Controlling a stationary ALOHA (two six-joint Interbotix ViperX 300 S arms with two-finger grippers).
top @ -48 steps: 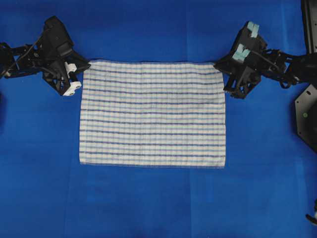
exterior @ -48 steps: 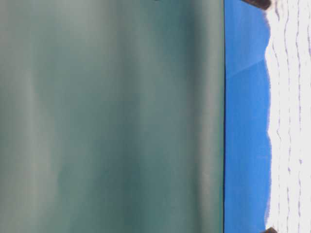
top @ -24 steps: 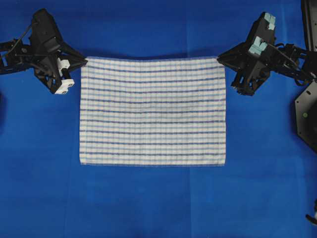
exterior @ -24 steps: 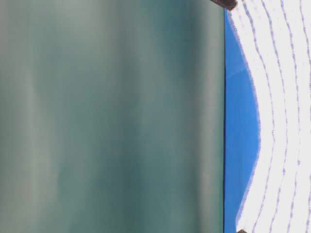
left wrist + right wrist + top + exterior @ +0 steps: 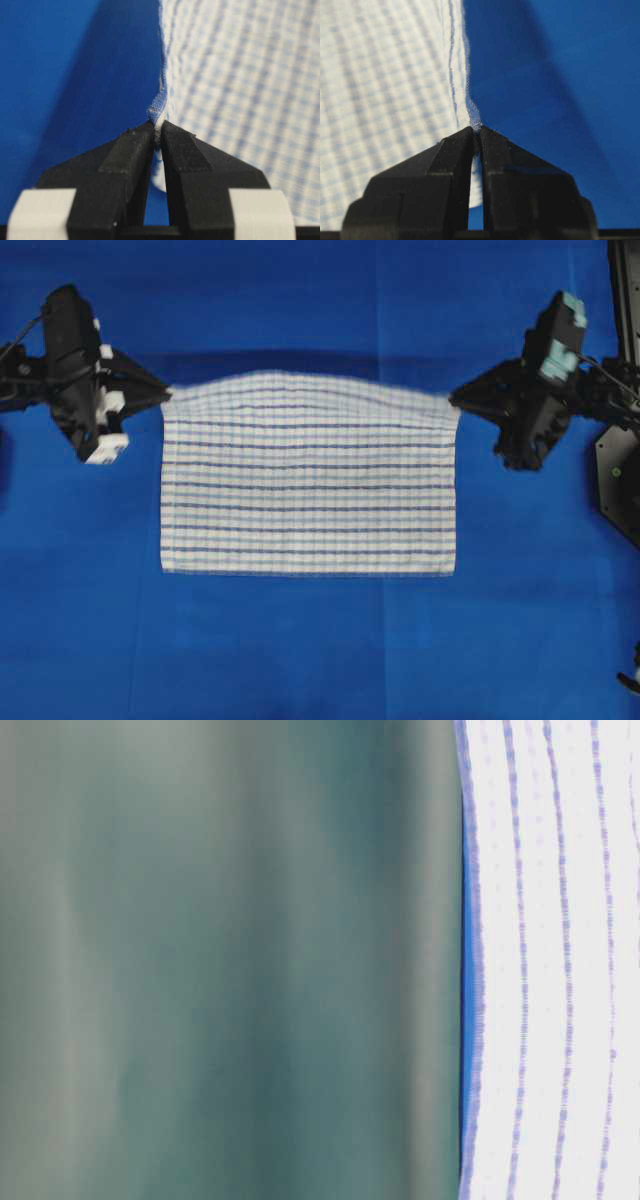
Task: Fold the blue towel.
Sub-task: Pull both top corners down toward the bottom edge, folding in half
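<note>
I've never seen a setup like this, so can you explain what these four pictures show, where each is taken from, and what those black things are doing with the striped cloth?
They show a two-armed robot at a table with a blue covering. One picture looks straight down. One sits at table level and is turned sideways and blurry. Two come from cameras on the arms' wrists. On the covering lies a white towel with thin blue stripes. The left gripper pinches one far corner and the right gripper pinches the other; both wrist views show the jaws closed on the cloth. That far edge is lifted and casts a shadow, while the near edge lies flat.

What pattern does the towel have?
The towel is white with thin dark-blue and light-blue stripes forming a faint check, clearest in the wrist views.
</note>
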